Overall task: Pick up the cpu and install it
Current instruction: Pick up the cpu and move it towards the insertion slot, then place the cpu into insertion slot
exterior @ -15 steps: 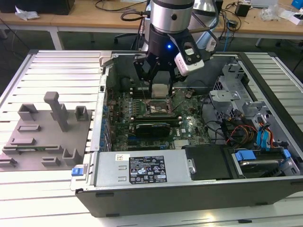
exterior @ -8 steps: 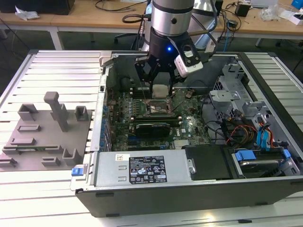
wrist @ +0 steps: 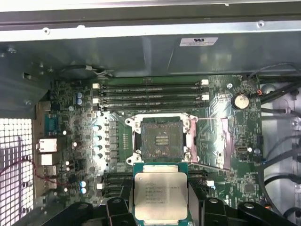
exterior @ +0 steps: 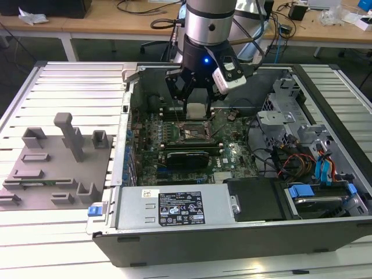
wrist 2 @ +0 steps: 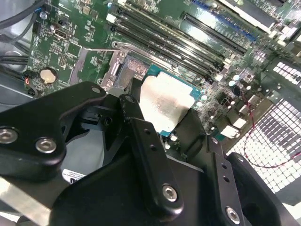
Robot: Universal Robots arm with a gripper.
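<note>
Now your gripper is clamped on the cpu, holding it above the motherboard's open socket.

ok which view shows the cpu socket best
The first wrist view: the socket lies whole and face-on there. The exterior view shows it small, close by the cpu. In the second wrist view the cpu hides most of it.

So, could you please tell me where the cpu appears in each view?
Exterior view: cpu near the centre, just above the socket.
First wrist view: cpu beside the socket.
Second wrist view: cpu overlapping the socket's frame.
Shared landmark: the socket.
</note>
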